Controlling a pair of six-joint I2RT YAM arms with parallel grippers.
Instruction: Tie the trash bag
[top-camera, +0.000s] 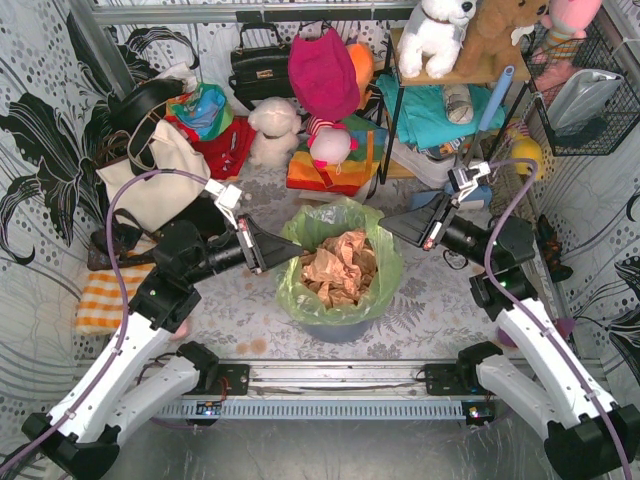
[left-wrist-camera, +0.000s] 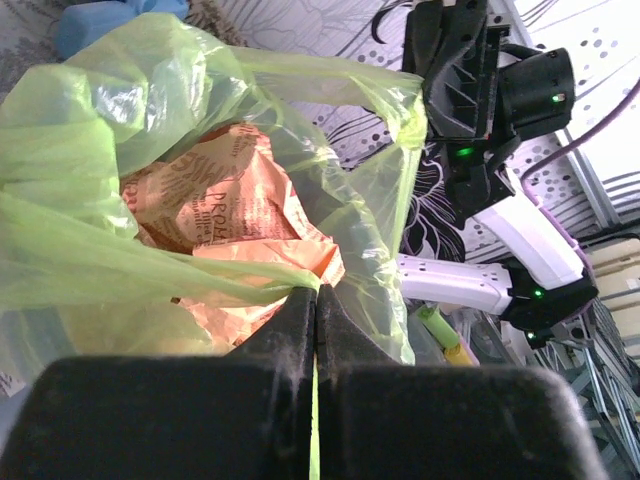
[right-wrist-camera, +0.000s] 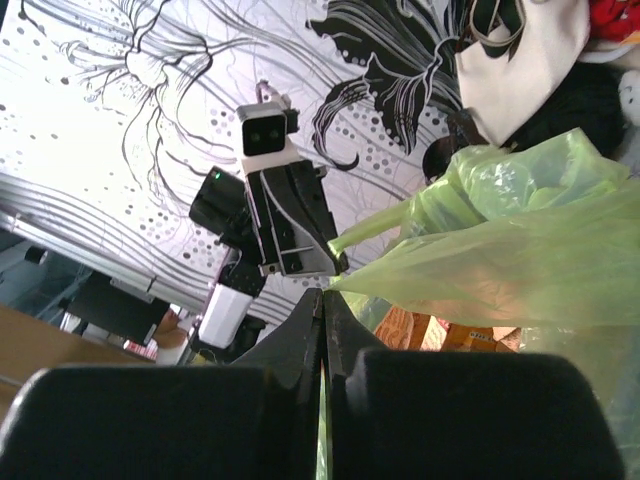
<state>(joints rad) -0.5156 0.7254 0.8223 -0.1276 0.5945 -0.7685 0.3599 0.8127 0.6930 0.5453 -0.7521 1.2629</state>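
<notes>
The trash bag (top-camera: 340, 225), thin light-green plastic with crumpled tan-orange paper (top-camera: 336, 268) inside, sits in a round blue-grey bin (top-camera: 335, 328) at the table's middle. My left gripper (top-camera: 297, 249) is shut on the bag's left rim; in the left wrist view (left-wrist-camera: 316, 292) green film runs between the closed jaws. My right gripper (top-camera: 385, 228) is shut on the bag's right rim; in the right wrist view (right-wrist-camera: 324, 292) a green strip passes between its jaws and the bag (right-wrist-camera: 520, 240) stretches to the right. The bag's mouth is pulled taut between both grippers.
Behind the bin lie soft toys (top-camera: 275, 130), a red and a black handbag (top-camera: 258, 62), a cream tote (top-camera: 150, 180) and a shelf (top-camera: 440, 110) with folded cloth. A striped orange towel (top-camera: 100, 300) lies at the left. A wire basket (top-camera: 585, 90) hangs at the right.
</notes>
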